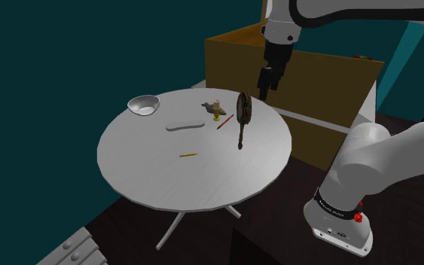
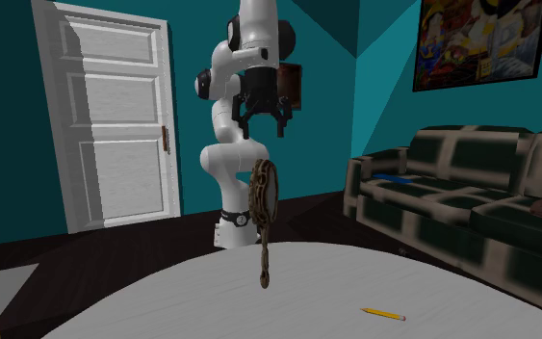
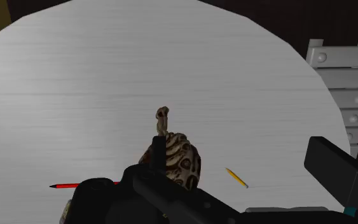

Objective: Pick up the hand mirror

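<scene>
The hand mirror (image 1: 243, 110) is dark brown and mottled, with an oval head and a thin handle. It stands almost upright near the round white table's (image 1: 165, 177) far edge, with its handle end down. In the second exterior view the mirror (image 2: 263, 195) is edge-on. My black gripper (image 2: 262, 117) hangs a short way above its head, open and holding nothing. In the shoulder view the gripper (image 1: 266, 84) is above and to the right of the mirror. In the wrist view the mirror (image 3: 179, 160) is just ahead of the hand, handle pointing away.
On the table are a white bowl (image 1: 144, 105), a flat grey piece (image 1: 184, 126), a yellow pencil (image 1: 188, 154), a red pencil (image 1: 224, 124) and a small candlestick (image 1: 216, 112). A brown box (image 1: 308, 75) stands behind the table. A sofa (image 2: 451, 183) and a white door (image 2: 115, 125) lie beyond.
</scene>
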Robot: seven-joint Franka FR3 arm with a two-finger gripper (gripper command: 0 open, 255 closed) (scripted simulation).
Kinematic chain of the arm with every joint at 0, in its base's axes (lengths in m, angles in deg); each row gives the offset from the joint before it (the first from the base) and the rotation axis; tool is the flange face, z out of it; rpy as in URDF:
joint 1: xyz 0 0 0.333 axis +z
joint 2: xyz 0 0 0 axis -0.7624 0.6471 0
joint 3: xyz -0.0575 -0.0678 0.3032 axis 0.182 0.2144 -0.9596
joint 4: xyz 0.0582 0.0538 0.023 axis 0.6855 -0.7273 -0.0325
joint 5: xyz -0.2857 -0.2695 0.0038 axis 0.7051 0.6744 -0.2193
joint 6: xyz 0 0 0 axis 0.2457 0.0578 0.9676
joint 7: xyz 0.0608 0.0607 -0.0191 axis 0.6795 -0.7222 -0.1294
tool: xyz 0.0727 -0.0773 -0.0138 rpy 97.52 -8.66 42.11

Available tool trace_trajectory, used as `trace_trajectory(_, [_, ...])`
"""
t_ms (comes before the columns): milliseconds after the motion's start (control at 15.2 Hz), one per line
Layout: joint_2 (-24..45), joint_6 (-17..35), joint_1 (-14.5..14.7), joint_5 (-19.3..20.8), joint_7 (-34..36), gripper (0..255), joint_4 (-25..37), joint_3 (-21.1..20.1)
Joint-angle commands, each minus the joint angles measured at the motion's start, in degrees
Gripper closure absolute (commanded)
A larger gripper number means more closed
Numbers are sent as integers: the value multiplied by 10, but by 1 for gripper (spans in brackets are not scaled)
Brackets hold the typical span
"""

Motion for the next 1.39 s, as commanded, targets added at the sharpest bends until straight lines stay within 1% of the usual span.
trace_trajectory(0, [0, 0, 0, 0, 0, 0, 0, 0])
trace_trajectory(330, [63, 124, -60, 33, 156, 0, -8, -68])
trace_trajectory(660, [141, 214, -138, 98, 327, 0, 15, -135])
trace_trajectory(726, [141, 215, -138, 98, 328, 0, 15, -136])
trace_trajectory(1188, [148, 273, -139, 103, 343, 0, -38, -140])
trace_trajectory(1320, [148, 273, -139, 103, 343, 0, -38, -140])
